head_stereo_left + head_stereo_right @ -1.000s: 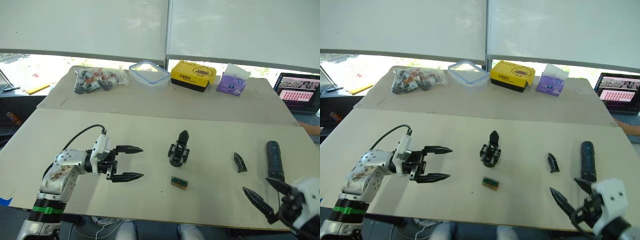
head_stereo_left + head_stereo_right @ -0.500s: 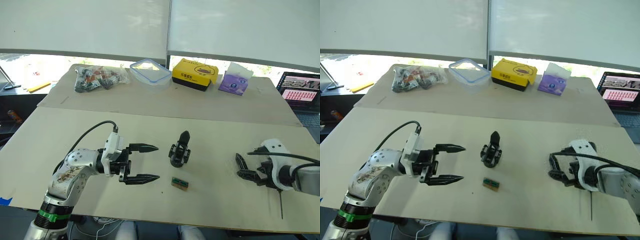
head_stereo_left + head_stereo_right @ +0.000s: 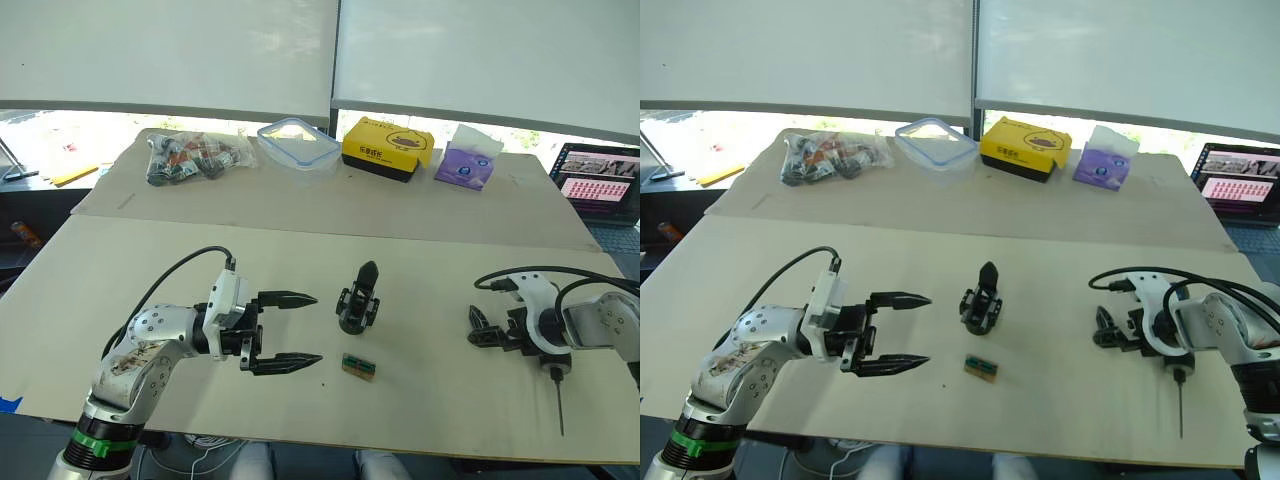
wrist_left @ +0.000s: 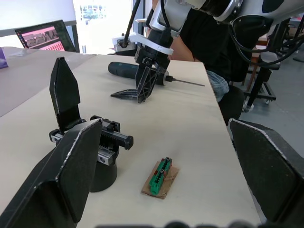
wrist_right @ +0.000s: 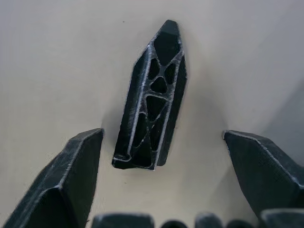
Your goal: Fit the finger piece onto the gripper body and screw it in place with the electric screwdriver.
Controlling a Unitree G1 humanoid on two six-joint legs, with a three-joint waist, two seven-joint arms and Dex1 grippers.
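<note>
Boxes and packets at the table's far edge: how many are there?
4: a bag of parts leftmost, then a clear lidded tub, a yellow box and a purple packet rightmost.

The gripper body (image 3: pixel 358 300) stands upright near the middle of the table, a small black mechanism on a round base with one pointed finger rising from it. The finger piece (image 5: pixel 152 97), a flat black blade with a ribbed open lattice, lies flat on the table to its right. The electric screwdriver (image 4: pixel 135 72), a dark cylinder with a thin metal bit, lies on its side just beyond the finger piece.
</note>
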